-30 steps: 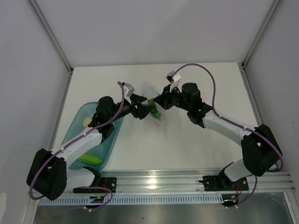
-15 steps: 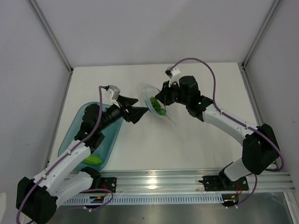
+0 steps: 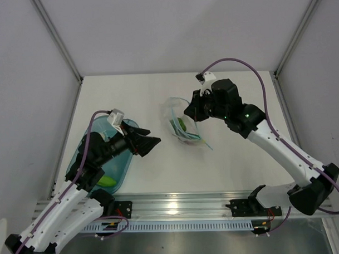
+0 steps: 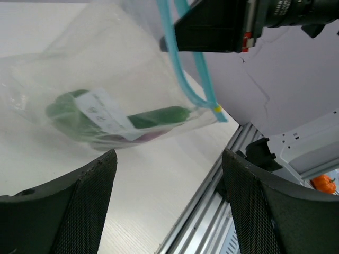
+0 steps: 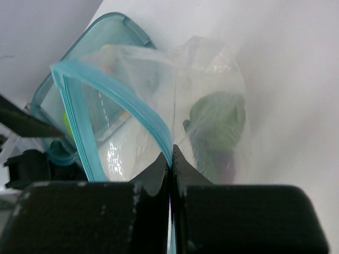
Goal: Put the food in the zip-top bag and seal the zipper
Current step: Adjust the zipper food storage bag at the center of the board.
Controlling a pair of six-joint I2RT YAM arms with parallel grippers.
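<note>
This is a robotics lab cell: a white table point(image 3: 159, 161) boxed in by plain white panels point(image 3: 177, 32) on aluminium posts point(image 3: 58, 39), with an aluminium rail point(image 3: 177, 202) along the near edge carrying both arm bases point(image 3: 242, 206).

The zip-top bag point(image 3: 183, 126) hangs above the centre of the counter point(image 3: 157, 94), with food point(image 3: 181, 124) inside it. At lower left sits the tray point(image 3: 120, 169), holding another food piece point(image 3: 106, 180). The left hand point(image 3: 150, 145) is between tray and bag. The right hand point(image 3: 188, 112) meets the bag's upper right edge.
</note>
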